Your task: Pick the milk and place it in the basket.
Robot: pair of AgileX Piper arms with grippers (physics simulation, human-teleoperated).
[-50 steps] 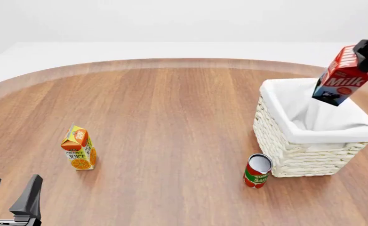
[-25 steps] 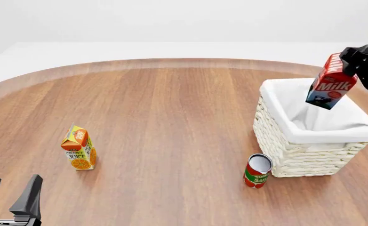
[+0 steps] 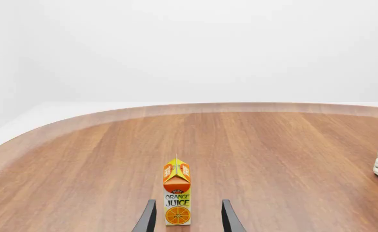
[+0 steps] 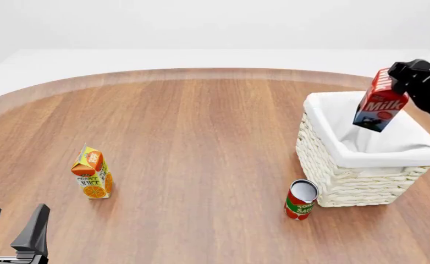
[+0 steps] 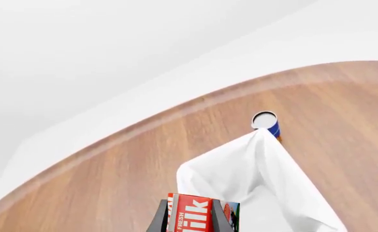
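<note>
Your right gripper (image 4: 400, 70) pinches the milk (image 4: 380, 101) by its red top, tilted in the air over the basket (image 4: 362, 154) at the frame's right. Your left gripper (image 4: 13, 223), lower left, has its jaws spread.

The basket (image 4: 362, 165) sits on the right side of the bench (image 4: 200, 126). The milk (image 4: 380, 107) hangs over it, tilted. A can (image 4: 301, 199) stands just in front — left of it. A juice carton (image 4: 92, 172) stands far left.
</note>
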